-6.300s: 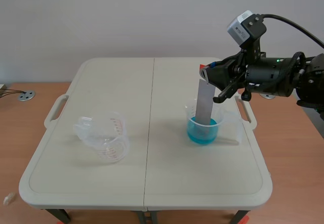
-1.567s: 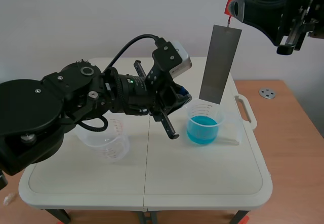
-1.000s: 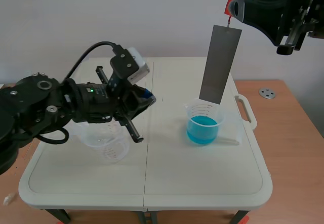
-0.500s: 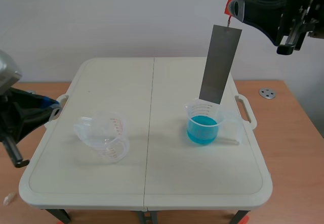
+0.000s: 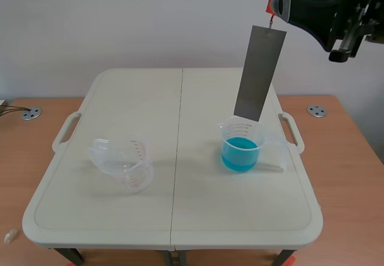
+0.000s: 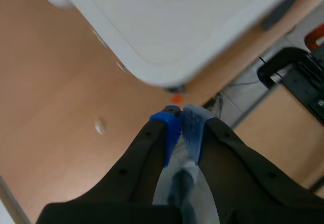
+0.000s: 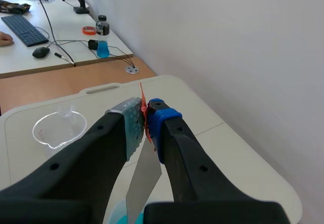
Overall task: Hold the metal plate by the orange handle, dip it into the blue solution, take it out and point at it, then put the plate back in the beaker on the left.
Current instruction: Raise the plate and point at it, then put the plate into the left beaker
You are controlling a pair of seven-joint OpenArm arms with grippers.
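Note:
High at the scene's right, my right gripper (image 5: 282, 5) is shut on the small orange handle (image 5: 275, 3). The grey metal plate (image 5: 259, 74) hangs from the handle, slightly tilted. Its lower end sits just above the rim of the beaker of blue solution (image 5: 242, 147). In the right wrist view the handle (image 7: 143, 105) is pinched between the pads and the plate (image 7: 144, 181) drops below them. The empty clear beaker (image 5: 123, 161) stands on the table's left half. My left gripper (image 6: 181, 125) is shut on nothing, off the table over the wooden surface, and does not appear in the scene view.
The beige folding table (image 5: 174, 218) has side handles and a centre seam. Metal discs (image 5: 316, 110) (image 5: 30, 113) lie on the wooden surface at either side. A table corner (image 6: 152, 47) lies ahead of my left gripper. A desk with a bottle (image 7: 103, 42) stands beyond.
My left arm has pulled back leftward from beside the plate and left the scene view. The plate, dipped in the solution earlier, stays held up, now very slightly higher.

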